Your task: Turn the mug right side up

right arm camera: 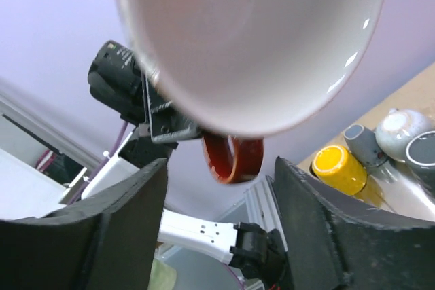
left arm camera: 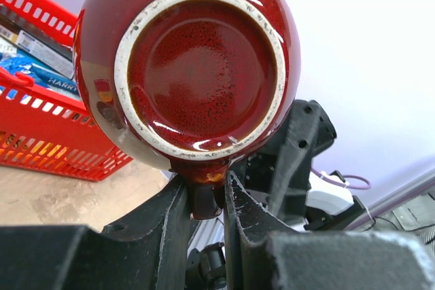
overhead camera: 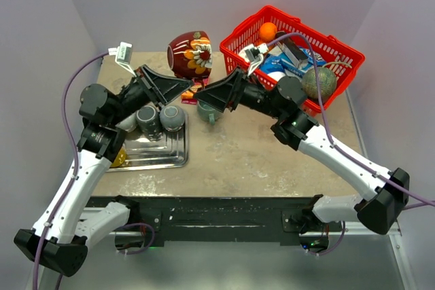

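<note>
you have one red mug (overhead camera: 190, 54) with flowers, turned on its side over the far part of the table (overhead camera: 258, 154), just left of the one red basket (overhead camera: 239, 30). i cannot tell if it touches the table. your left tool (left arm camera: 206, 188) is narrow, clamped on the one handle (left arm camera: 204, 203), and the mug's base faces its camera. your right tool (right arm camera: 219, 164) is wide, its two fingers (right arm camera: 129, 222) apart on either side of the handle, under the white mouth. on the one metal tray (overhead camera: 160, 161) stand two grey cups (overhead camera: 148, 119). one green cup (overhead camera: 209, 112) sits below the right tool.
</note>
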You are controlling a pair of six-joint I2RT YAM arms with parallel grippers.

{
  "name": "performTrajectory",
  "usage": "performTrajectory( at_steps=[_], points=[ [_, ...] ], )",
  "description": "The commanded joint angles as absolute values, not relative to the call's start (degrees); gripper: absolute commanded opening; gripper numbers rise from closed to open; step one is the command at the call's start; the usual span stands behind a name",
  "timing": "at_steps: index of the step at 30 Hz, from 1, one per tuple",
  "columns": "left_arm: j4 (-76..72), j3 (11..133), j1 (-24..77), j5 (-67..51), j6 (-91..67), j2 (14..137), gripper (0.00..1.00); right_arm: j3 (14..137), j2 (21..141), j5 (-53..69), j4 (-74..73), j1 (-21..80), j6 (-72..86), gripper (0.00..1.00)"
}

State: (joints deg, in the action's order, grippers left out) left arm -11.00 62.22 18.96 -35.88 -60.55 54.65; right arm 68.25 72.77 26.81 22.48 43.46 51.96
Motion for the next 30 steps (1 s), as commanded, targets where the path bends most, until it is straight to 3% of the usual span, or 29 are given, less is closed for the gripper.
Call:
performTrajectory(
  at_steps=[1, 6, 9, 13, 18, 23, 27, 30],
  points=[
    [-20.9, 61.8, 19.4, -37.9, -62.0, 52.4, 0.0, 72.7, 76.3, 27.8, 28.0, 43.3, 56.8, 0.63],
    [-21.5, 61.3, 19.4, -38.3, -62.1, 51.8, 0.0, 71.2, 77.0, 28.3, 33.1, 43.3, 60.3, 0.54],
    [-21.7, 60.6, 19.4, -38.0, -62.0, 51.3, 0.0, 70.7, 77.1, 28.4, 34.4, 43.2, 61.3, 0.39],
    [-21.5, 59.8, 19.4, -37.3, -61.6, 50.7, 0.0, 69.3, 76.6, 28.8, 35.3, 43.3, 61.4, 0.29],
    [-20.9, 59.7, 19.4, -37.4, -61.3, 50.6, 0.0, 67.9, 75.4, 30.1, 35.3, 43.3, 60.6, 0.31],
    [-20.2, 59.7, 19.4, -38.0, -61.0, 50.4, 0.0, 67.3, 74.2, 31.9, 34.2, 43.2, 58.7, 0.47],
    [-19.4, 59.5, 19.4, -38.2, -60.6, 50.1, 0.0, 66.5, 73.5, 32.3, 34.6, 43.2, 58.5, 0.44],
    [-19.3, 59.2, 19.4, -38.5, -60.7, 50.1, 0.0, 66.4, 73.4, 32.9, 35.2, 43.2, 58.8, 0.36]
  ],
)
